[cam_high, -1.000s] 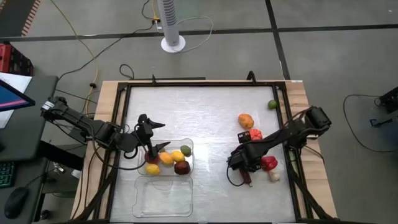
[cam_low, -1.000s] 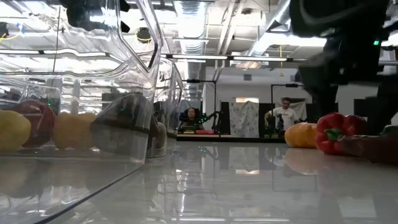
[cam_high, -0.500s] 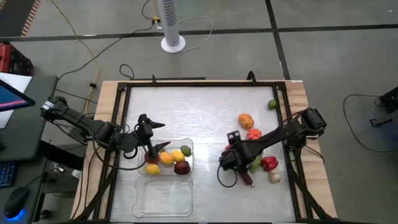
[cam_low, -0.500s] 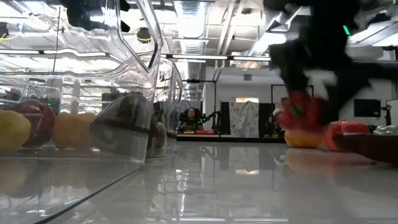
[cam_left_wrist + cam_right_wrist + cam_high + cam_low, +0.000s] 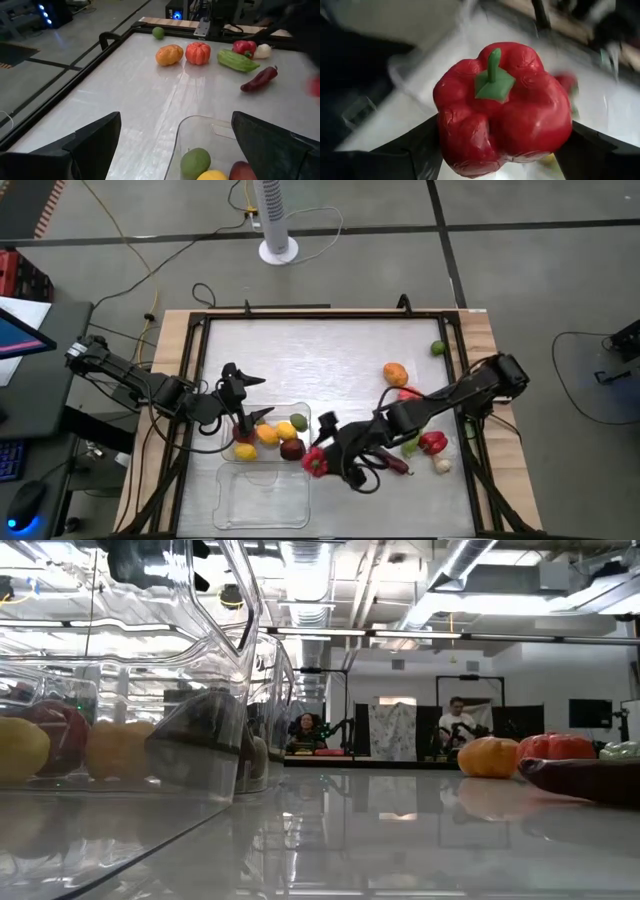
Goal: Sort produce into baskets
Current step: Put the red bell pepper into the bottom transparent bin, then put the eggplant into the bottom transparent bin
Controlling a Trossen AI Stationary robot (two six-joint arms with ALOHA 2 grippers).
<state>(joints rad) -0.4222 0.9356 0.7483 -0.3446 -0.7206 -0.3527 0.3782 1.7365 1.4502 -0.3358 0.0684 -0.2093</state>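
Note:
My right gripper point(image 5: 322, 452) is shut on a red bell pepper point(image 5: 314, 466) beside the right edge of the far clear basket point(image 5: 303, 412), which holds several yellow, red and green pieces. The near clear basket point(image 5: 262, 498) lies in front of it. My left gripper point(image 5: 256, 398) hovers open over the far basket's left part, and its wrist view shows the basket's rim point(image 5: 186, 121) between its fingers. More produce lies on the table at the right: an orange piece point(image 5: 395, 372), a green one point(image 5: 410, 445), a second red pepper point(image 5: 432, 442), a dark chili point(image 5: 393, 466) and a white garlic piece point(image 5: 441, 465). My right gripper pinches the red pepper's two opposite sides point(image 5: 445, 125) between its two fingers point(image 5: 415, 150). The green stem point(image 5: 493, 75) faces the wrist camera. The arm reaches in from the table's right side. The pepper is lifted clear of the table.
A lime point(image 5: 437, 348) sits on the table just inside the frame at the far right. A red-orange tomato-like piece point(image 5: 408, 392) lies partly under my right arm. The black frame point(image 5: 300, 317) rims the table. The low view shows people in the room beyond.
My right gripper has lifted the red pepper off the table at the right and carried it toward the table's left edge, up to the baskets. The other produce has stayed in place.

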